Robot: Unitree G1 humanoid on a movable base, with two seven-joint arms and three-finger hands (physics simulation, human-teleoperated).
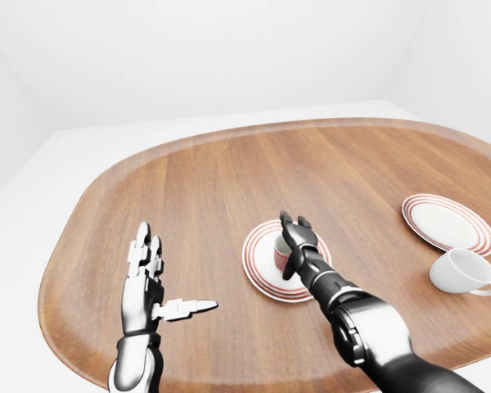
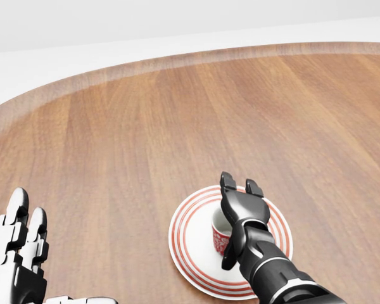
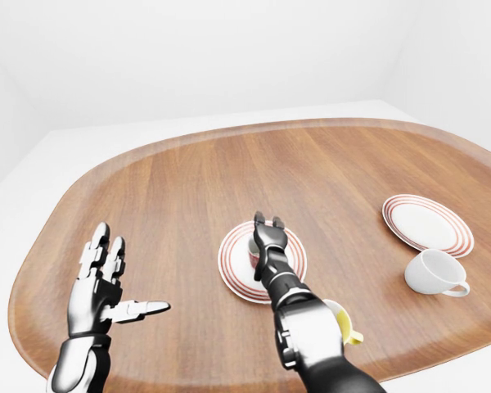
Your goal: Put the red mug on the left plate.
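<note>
Mug on the left plate.
Your red mug [image 2: 220, 235] sits on the left plate [image 2: 190, 253]; second plate [image 1: 448, 223] and white cup [image 1: 460, 272] lie well right.

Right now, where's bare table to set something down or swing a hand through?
Free: the wide wood above the left plate up to the table rim, and the strip between left hand and that plate. Crowded: the plate itself, with red mug and right hand; also around the white mug and right plate.

Silver left hand [image 1: 143, 282], black right hand [image 2: 244, 212], segmented fingers [image 1: 188, 308].
</note>
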